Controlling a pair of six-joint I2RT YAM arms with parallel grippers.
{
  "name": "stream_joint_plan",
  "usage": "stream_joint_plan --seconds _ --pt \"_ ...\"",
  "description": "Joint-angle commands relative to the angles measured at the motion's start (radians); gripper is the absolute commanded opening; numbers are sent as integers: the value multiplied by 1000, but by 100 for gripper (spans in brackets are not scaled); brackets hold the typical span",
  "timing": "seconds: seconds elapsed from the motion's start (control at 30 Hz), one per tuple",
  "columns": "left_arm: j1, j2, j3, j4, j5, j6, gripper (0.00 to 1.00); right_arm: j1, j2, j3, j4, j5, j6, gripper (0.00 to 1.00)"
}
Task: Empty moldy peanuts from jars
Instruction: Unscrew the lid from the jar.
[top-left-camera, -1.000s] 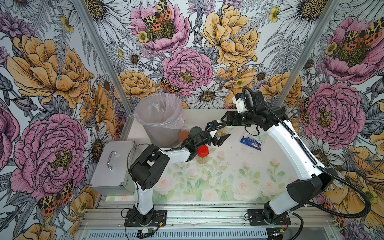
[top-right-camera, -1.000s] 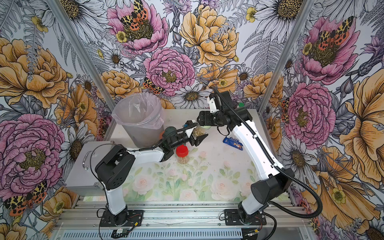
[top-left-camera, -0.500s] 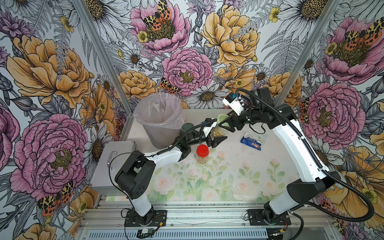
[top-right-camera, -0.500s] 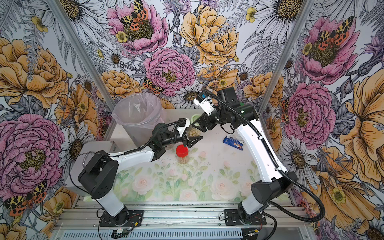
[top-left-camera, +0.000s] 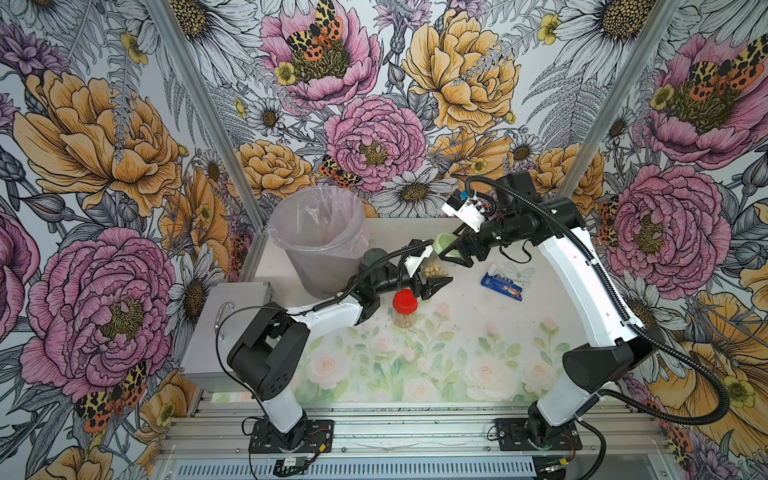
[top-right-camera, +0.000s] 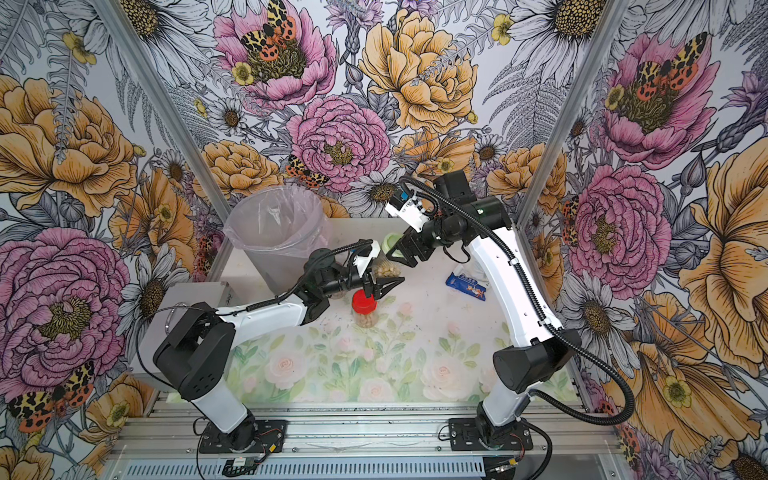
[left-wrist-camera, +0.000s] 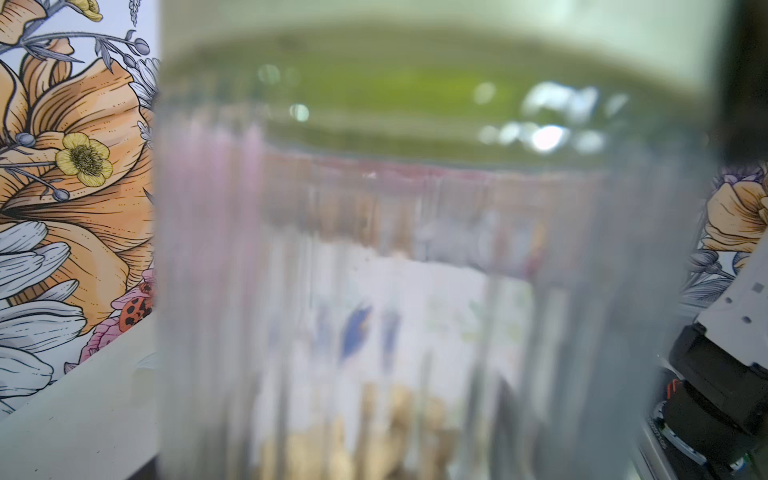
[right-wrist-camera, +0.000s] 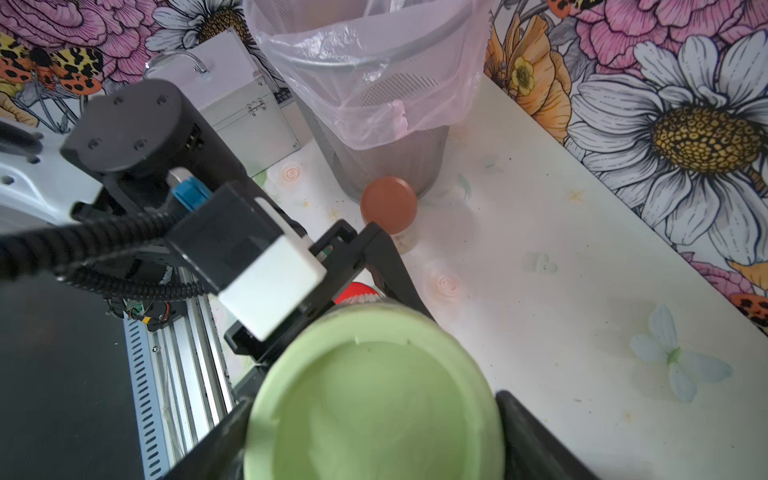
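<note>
My left gripper (top-left-camera: 434, 277) (top-right-camera: 384, 279) is shut on a clear jar (top-left-camera: 432, 269) (left-wrist-camera: 415, 270), held tilted above the table with moldy peanuts (top-left-camera: 433, 272) (left-wrist-camera: 374, 440) inside. The jar's light green lid (top-left-camera: 441, 243) (right-wrist-camera: 374, 399) is on. My right gripper (top-left-camera: 454, 254) (right-wrist-camera: 372, 397) has its fingertips (right-wrist-camera: 232, 415) at either side of the lid's rim; whether they press on it is unclear. A red-lidded jar (top-left-camera: 404, 309) (top-right-camera: 364, 309) of peanuts stands just below the left gripper. A brown-lidded jar (right-wrist-camera: 388, 203) stands by the bin.
A lined wire bin (top-left-camera: 320, 241) (right-wrist-camera: 374, 83) stands at the back left of the table. A metal case (top-left-camera: 224, 328) sits left of the table. A blue packet (top-left-camera: 503, 286) lies on the table under the right arm.
The right wrist has rolled and risen at the green lid. The left arm's elbow has swung left and toward the front while the held jar stays about where it was.
</note>
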Motion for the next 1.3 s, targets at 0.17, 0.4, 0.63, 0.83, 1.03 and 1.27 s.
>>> stream_joint_plan --seconds 0.17,0.4,0.63,0.83,1.03,1.27 --pt "20 -66 36 160 4 -12 40 -53 -44 -28 2 4 2 96" --pt "22 -53 40 149 -29 4 40 -82 -133 -62 19 -25 19 99" --pt "-6 -55 31 89 -143 104 40 -92 -271 -127 252 196 572 92" --pt "-90 -64 35 -8 -320 300 40 62 -290 -201 288 457 1049 94" --pt "-104 -35 46 -8 -342 306 40 150 -281 -224 327 634 1122 96" --pt "-98 -23 56 -12 -338 304 39 163 -246 -241 326 658 1112 97"
